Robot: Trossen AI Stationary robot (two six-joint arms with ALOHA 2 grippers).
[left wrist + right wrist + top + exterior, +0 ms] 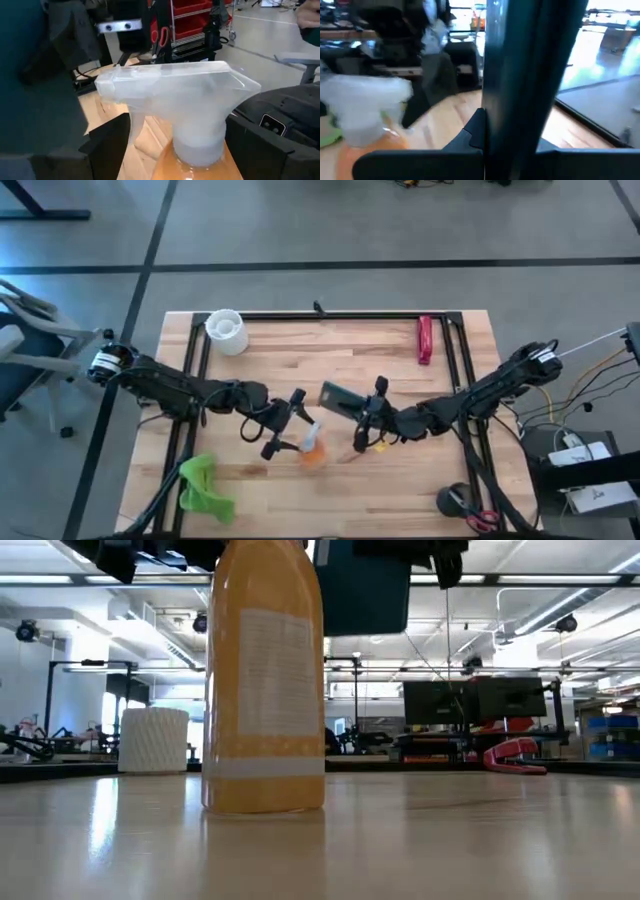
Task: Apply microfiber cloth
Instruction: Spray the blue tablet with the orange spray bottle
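The lime-green microfiber cloth (205, 490) lies crumpled on the table near its front left corner, untouched. An orange bottle (314, 452) with a white spray head (175, 90) stands upright on the table's middle. My left gripper (292, 425) is open, one finger on each side of the spray head's neck, with a gap showing on only one side. My right gripper (364, 418) is shut on a black rectangular slab (340, 397), held above the table just right of the bottle. My right gripper pinches the slab between its two fingers at the slab's right end (512, 125), coming in roughly level from the table's right. In the right wrist view the slab stands on edge between the fingers. It is lifted clear of the table (365, 585).
A white ribbed cup (227, 330) stands at the far left and a red stapler (425, 340) at the far right. A black frame (330, 314) runs around the tabletop. Bare wood lies along the front edge, right of the cloth.
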